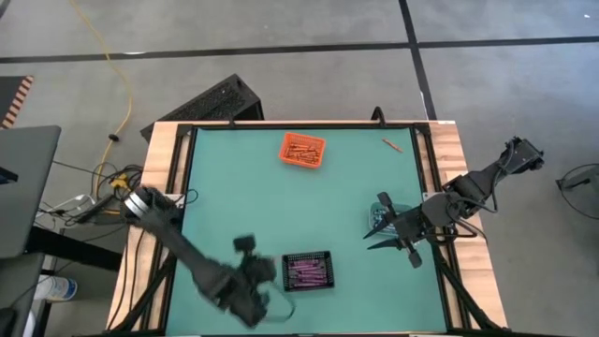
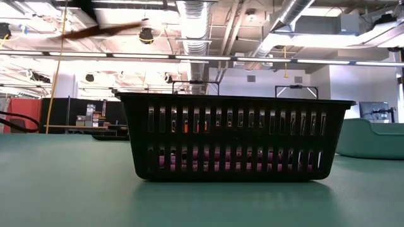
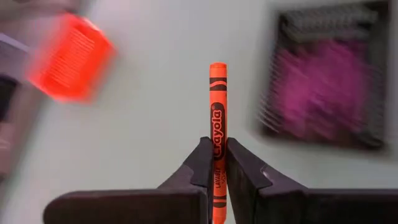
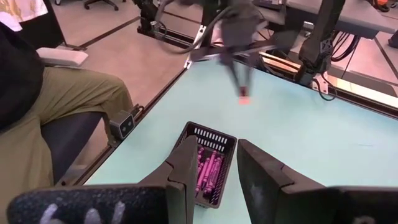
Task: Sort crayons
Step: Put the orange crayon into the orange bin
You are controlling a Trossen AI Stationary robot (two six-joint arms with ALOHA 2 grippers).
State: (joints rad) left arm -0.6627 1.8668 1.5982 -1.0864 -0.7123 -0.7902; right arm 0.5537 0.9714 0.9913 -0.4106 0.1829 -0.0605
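My left gripper [image 3: 217,155] is shut on an orange crayon [image 3: 217,93] and hangs over the table left of the black bin [image 1: 308,271], which holds purple crayons [image 4: 208,165]. The orange bin [image 1: 302,150] at the far middle holds orange crayons. One loose crayon [image 1: 391,143] lies flat near the far right corner. My right gripper [image 1: 377,234] stands open in the air by the teal bin [image 1: 388,213], with nothing between its fingers [image 4: 186,155]. My left gripper pinches the orange crayon's wrapped shaft [image 3: 217,138] between its two fingers. The crayon lies across the fingers, and its ends stick out to either side of the grip. It is lifted clear of the table, held roughly level.
A person sits beyond the table's near edge [image 4: 56,106]. In the low view the black bin [image 2: 237,135] fills the middle and the teal bin [image 2: 372,139] stands at the right. Bare green mat lies between the bins.
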